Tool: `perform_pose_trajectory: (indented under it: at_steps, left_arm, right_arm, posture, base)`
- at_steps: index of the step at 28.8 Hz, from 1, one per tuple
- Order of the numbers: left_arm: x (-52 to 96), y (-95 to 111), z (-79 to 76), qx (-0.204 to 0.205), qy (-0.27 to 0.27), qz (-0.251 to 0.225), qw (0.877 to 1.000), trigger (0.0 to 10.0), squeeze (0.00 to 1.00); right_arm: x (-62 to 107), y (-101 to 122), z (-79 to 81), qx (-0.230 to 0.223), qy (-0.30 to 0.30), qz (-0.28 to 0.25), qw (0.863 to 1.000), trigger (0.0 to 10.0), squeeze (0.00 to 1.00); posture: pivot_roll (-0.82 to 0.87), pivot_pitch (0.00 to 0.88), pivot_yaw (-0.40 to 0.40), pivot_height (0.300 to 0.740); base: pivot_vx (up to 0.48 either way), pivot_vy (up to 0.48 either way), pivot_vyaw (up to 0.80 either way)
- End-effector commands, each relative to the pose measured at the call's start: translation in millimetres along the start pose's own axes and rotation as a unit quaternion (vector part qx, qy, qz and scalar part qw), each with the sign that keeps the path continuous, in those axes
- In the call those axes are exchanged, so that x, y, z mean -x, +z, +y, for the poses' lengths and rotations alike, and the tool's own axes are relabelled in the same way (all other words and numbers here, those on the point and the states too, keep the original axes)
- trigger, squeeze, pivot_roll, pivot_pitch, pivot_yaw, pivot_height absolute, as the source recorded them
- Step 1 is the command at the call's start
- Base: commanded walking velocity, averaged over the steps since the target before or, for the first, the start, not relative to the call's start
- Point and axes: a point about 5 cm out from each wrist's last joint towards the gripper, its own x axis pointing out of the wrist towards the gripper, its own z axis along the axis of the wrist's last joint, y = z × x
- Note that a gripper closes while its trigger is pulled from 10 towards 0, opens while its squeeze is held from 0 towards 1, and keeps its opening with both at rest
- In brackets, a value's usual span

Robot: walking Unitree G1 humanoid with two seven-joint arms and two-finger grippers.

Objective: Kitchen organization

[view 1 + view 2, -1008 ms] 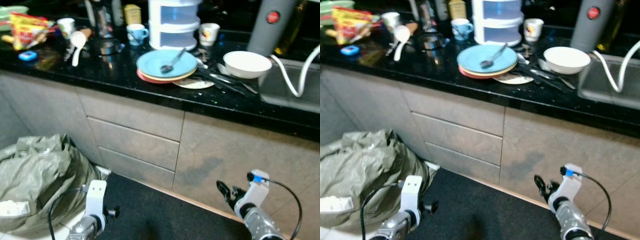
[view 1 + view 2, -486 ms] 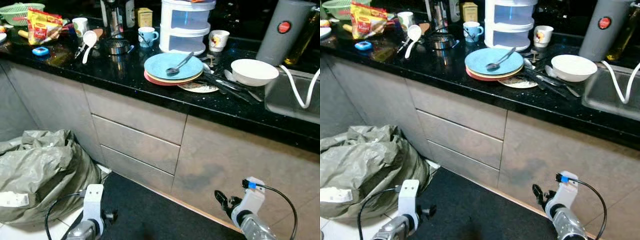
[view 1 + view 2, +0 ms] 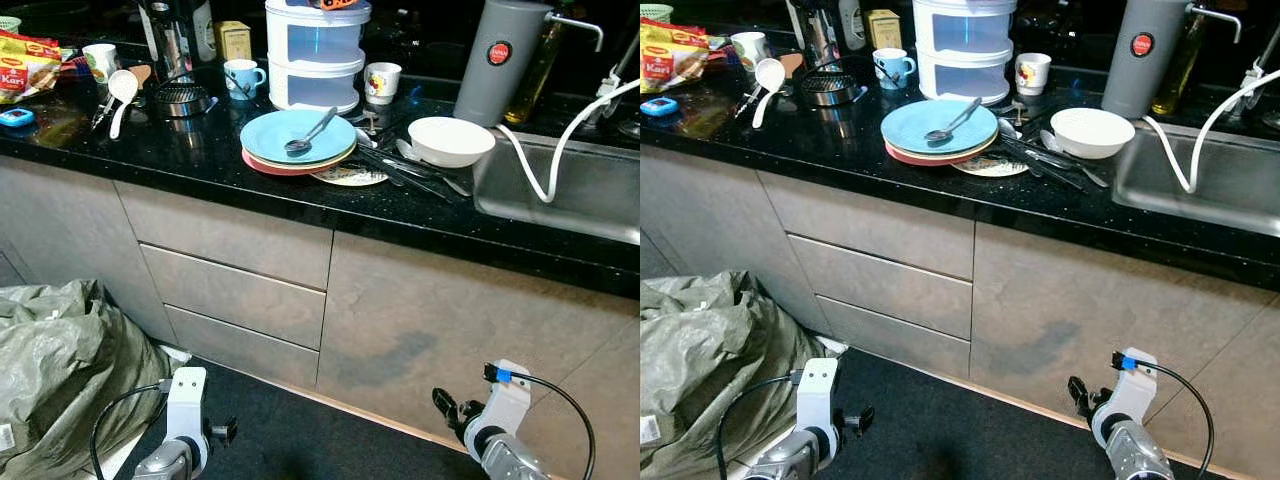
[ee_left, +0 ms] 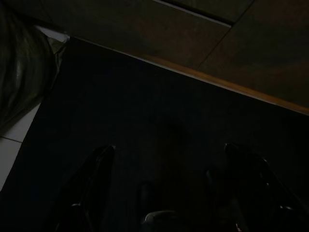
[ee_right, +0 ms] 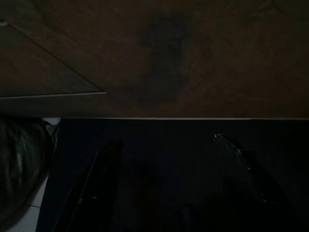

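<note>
Approach step: both arms are hanging idle below the surface (image 3: 200, 165), left gripper (image 4: 169, 193) and right gripper (image 5: 169, 183) with fingers spread, holding nothing. Next, an arm likely needs lifting toward the plates (image 3: 298, 138) on that surface.

A black speckled bench (image 3: 200, 165) runs along above grey drawers. Near its front edge sits a stack of plates (image 3: 297, 140), blue on top, bearing a spoon (image 3: 308, 133). Just beside it lie dark utensils (image 3: 400, 170) and a white bowl (image 3: 451, 141). Toward the back edge stand a white tiered container (image 3: 314, 55), a blue mug (image 3: 241, 78), a white mug (image 3: 380, 83) and a grey canister (image 3: 495, 60). A sink (image 3: 560, 185) is set in at the right end.
</note>
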Motion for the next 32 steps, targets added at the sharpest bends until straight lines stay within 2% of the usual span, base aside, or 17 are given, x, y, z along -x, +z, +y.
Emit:
perform_pose_trajectory:
  at_steps: [1,3,8,13,15,32]
  left_arm:
    - [-0.1,-1.2,-1.5,0.003,-0.004,0.003,1.0,10.0,0.0]
    - [-0.2,-0.7,-2.3,0.002,-0.009,0.0,1.0,10.0,0.0]
    - [-0.2,-1.0,-3.0,0.001,-0.015,0.001,1.0,10.0,0.0]
    - [0.0,-1.7,-3.2,0.002,-0.017,0.002,1.0,10.0,0.0]
    - [-0.1,-1.8,-3.8,-0.001,-0.018,0.002,1.0,10.0,0.0]
    - [0.0,-2.9,-4.3,-0.013,-0.025,0.009,1.0,10.0,0.0]
  right_arm:
    - [0.4,-3.4,0.0,-0.004,-0.003,0.01,1.0,10.0,0.0]
    - [0.2,-1.7,0.0,-0.003,0.005,0.008,1.0,10.0,0.0]
    - [1.4,-0.6,0.8,0.046,0.044,0.02,0.998,10.0,0.0]
    - [2.6,0.4,-4.4,0.068,0.033,0.031,0.997,10.0,0.0]
    - [2.9,0.4,-5.3,0.062,0.031,0.029,0.997,10.0,0.0]
    - [2.6,-4.1,-1.4,0.072,0.04,0.04,0.996,10.0,0.0]
  posture:
    - [0.02,0.04,-0.022,0.74]
    - [0.02,0.039,-0.021,0.74]
    - [0.02,0.041,-0.021,0.74]
    - [0.01,0.041,-0.022,0.74]
    - [0.01,0.04,-0.023,0.74]
    - [0.02,0.025,-0.02,0.74]
  base:
    - [0.0,0.0,0.0]
    - [0.0,0.0,0.0]
    - [0.0,0.0,0.0]
    - [0.0,0.0,-0.32]
    - [0.0,0.0,-0.8]
    - [0.265,0.0,0.0]
